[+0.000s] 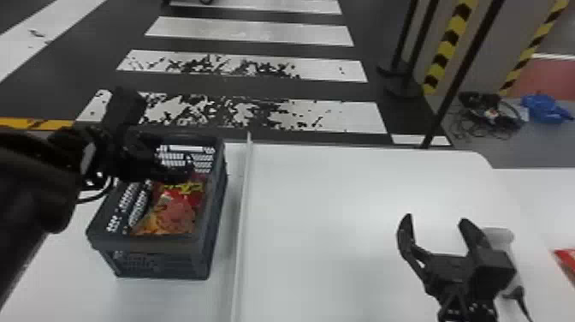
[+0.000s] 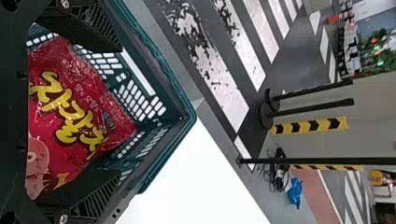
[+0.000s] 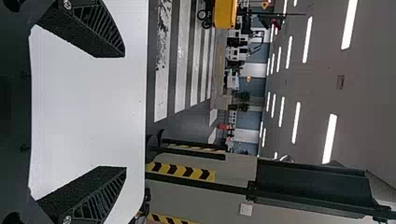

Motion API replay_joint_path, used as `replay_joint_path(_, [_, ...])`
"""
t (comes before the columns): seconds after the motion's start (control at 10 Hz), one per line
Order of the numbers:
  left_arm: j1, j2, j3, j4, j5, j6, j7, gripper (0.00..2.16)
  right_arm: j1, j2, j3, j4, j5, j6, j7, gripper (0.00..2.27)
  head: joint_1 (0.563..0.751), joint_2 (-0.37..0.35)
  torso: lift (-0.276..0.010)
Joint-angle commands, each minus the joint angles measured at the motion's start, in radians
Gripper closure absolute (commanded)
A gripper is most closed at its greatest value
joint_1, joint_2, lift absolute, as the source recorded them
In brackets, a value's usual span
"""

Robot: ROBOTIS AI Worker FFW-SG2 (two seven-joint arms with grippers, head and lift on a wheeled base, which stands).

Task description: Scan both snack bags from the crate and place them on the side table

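Above the crate [image 1: 149, 245] on the left is my left gripper [image 1: 182, 173] in the head view. In the left wrist view my left gripper [image 2: 119, 112] is open, with a red snack bag [image 2: 70, 116] with yellow lettering between and below its spread fingers. That red and orange bag [image 1: 173, 212] lies inside the crate in the head view. On the right, my right gripper [image 1: 436, 219] is held over the white table [image 1: 325, 205], open; the right wrist view shows my right gripper [image 3: 124, 111] with nothing between its fingers. A red item [image 1: 567, 259] is cut off at the right edge.
A thin white raised strip [image 1: 242, 214] runs between the crate and the wide table surface. Behind the right gripper lies a pale grey object [image 1: 501, 236] with a dark cable. Black posts [image 1: 460, 68] stand beyond the table's far edge.
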Motion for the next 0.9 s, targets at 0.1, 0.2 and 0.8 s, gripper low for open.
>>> replay_joint_path(0.1, [-0.015,-0.007,-0.005,0.040,-0.061,0.012,-0.097,0.07,-0.010,0.002,0.002,0.010,0.000,0.000,0.000,0.06,0.695,-0.068,-0.098])
replay_joint_path(0.2, [-0.018,-0.011,-0.007,0.066,-0.104,0.021,-0.137,0.07,-0.015,0.002,0.005,0.014,0.000,0.000,0.000,0.06,0.695,-0.068,-0.098])
replay_joint_path(0.8, [-0.015,-0.117,0.001,0.225,-0.314,-0.034,-0.143,0.07,-0.024,0.002,0.026,0.030,0.003,0.000,0.000,0.06,0.695,-0.033,-0.098])
